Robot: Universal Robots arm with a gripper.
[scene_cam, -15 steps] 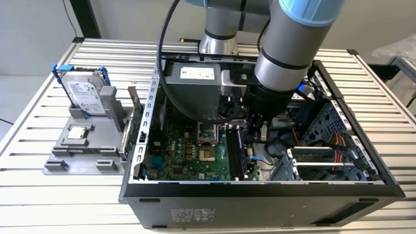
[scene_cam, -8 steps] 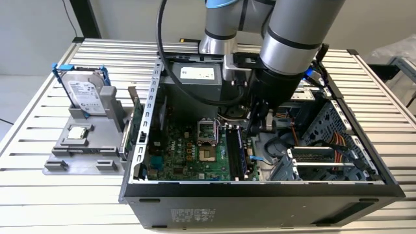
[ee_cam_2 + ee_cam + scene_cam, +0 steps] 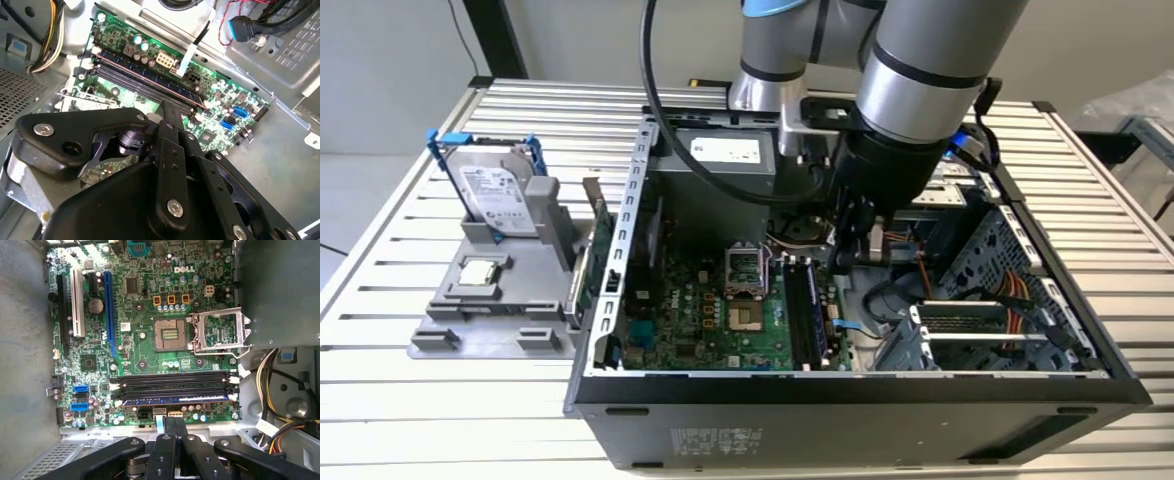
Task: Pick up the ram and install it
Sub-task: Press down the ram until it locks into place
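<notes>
The ram [image 3: 175, 401] is a long dark stick with bluish chips. It stands in the memory slot closest to the motherboard's edge, beside the empty black slots [image 3: 175, 382]. In the exterior view the ram [image 3: 809, 310] stands upright inside the open case. My gripper [image 3: 171, 421] hovers just off the ram's long side, over the board edge, with its two black fingers pressed together and nothing between them. In the second wrist view the gripper [image 3: 169, 107] points at the ram [image 3: 150, 76]. In the exterior view the gripper [image 3: 854, 250] hangs low inside the case.
The open computer case [image 3: 607, 300] lies on a slatted metal table. A hard drive [image 3: 500, 190] in a blue frame and a square processor chip [image 3: 480, 270] sit on a grey fixture at the exterior view's left. The processor socket [image 3: 170, 334] is bare, its lid [image 3: 220, 332] swung open. Cable bundles [image 3: 280, 427] crowd one side.
</notes>
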